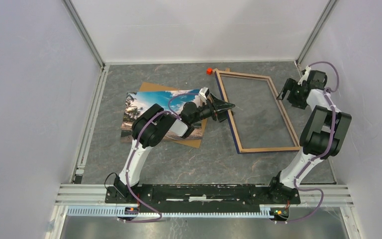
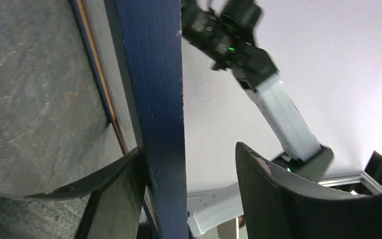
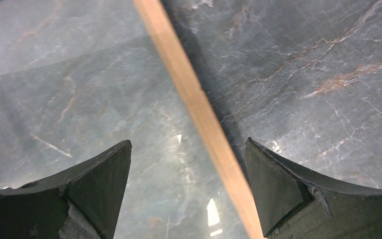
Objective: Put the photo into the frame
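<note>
The frame [image 1: 268,149] is tilted, its left side raised, at centre-right of the table, its light wood side up. My left gripper [image 1: 229,106] is at the frame's left rail. In the left wrist view the dark blue rail [image 2: 154,99] stands between the fingers of the left gripper [image 2: 188,149]. One finger [image 2: 114,174] touches the rail and the other [image 2: 268,189] is apart from it, so the gripper is open. My right gripper [image 1: 284,94] hovers open over the right rail [image 3: 179,74], which runs between its fingers [image 3: 189,141]. The photo [image 1: 149,107] lies to the left, partly hidden by the left arm.
A brown backing board [image 1: 195,141] lies under the photo. A small red object [image 1: 209,70] sits by the frame's far left corner. White walls enclose the table on three sides. The right arm [image 2: 278,114] shows in the left wrist view.
</note>
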`<state>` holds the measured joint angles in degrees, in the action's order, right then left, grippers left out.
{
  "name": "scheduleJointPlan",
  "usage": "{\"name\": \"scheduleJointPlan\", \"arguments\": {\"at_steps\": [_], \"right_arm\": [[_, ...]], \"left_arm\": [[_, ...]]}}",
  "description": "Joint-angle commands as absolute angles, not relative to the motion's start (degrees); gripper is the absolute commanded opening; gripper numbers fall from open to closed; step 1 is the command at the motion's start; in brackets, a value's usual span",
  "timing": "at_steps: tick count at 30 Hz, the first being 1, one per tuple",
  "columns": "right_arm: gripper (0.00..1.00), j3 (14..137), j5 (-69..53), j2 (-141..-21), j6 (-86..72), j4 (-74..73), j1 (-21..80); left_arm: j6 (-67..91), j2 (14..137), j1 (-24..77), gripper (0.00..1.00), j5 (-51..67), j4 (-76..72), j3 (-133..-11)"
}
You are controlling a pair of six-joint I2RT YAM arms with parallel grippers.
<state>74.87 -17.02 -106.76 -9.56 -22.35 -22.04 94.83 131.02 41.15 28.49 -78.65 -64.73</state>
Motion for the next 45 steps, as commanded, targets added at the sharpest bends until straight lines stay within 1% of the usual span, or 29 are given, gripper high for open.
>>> {"name": "scheduleJointPlan", "arguments": {"at_steps": [1,5,8,11,16,18,22,27,32,34,37,40,45], "right_arm": [[0.90,75.3,-10.5,-96.7,-8.9,-24.7,-16.2],[0.89,69.9,-9.5,-89.7,-9.2,-23.7,-7.1],[0.89,68.3,-8.5,-87.6,-8.3,-24.4,-4.7],[0.91,70.5,-6.2,-89.2,-7.1,-26.1,-6.3],[0.91,71.6,-23.5,-93.6,-11.4,-19.2,-15.3],[0.91,73.3,-23.6,-96.2,-11.7,-17.9,-17.7],[0.91,79.3,-20.8,-103.2,-9.9,-21.3,-20.3],[0.91,79.7,-19.8,-105.8,-9.3,-20.4,-21.6],[0.90,78.4,-23.3,-105.2,-7.5,-20.0,-21.1],[0.90,77.3,-20.6,-104.7,-6.8,-19.7,-21.2],[0.90,79.0,-17.7,-106.4,-4.8,-21.6,-21.8],[0.90,81.4,-21.4,-109.6,-4.0,-22.7,-22.6],[0.90,82.4,-28.0,-114.2,-3.5,-21.6,-23.5]], "left_arm": [[91.9,129.0,41.0,0.69,27.5,-74.5,-64.7],[91.0,128.3,41.0,0.64,27.3,-71.7,-64.5],[90.6,128.0,41.0,0.61,27.3,-70.2,-64.0],[90.4,127.9,41.0,0.60,27.1,-70.7,-63.5],[93.2,129.9,40.5,0.58,26.9,-77.6,-63.5],[95.0,131.4,40.3,0.57,26.9,-83.0,-63.9],[95.8,133.0,39.8,0.56,28.2,-89.1,-65.1],[95.2,133.5,39.4,0.55,29.3,-89.1,-66.0],[94.5,132.4,39.1,0.53,29.4,-85.8,-65.6],[94.3,131.7,39.0,0.51,29.2,-85.2,-65.2],[94.0,130.5,38.6,0.48,29.6,-83.0,-64.6],[94.6,129.5,38.0,0.43,30.6,-79.5,-63.7],[94.1,127.0,36.5,0.40,32.2,-75.9,-61.1]]}}
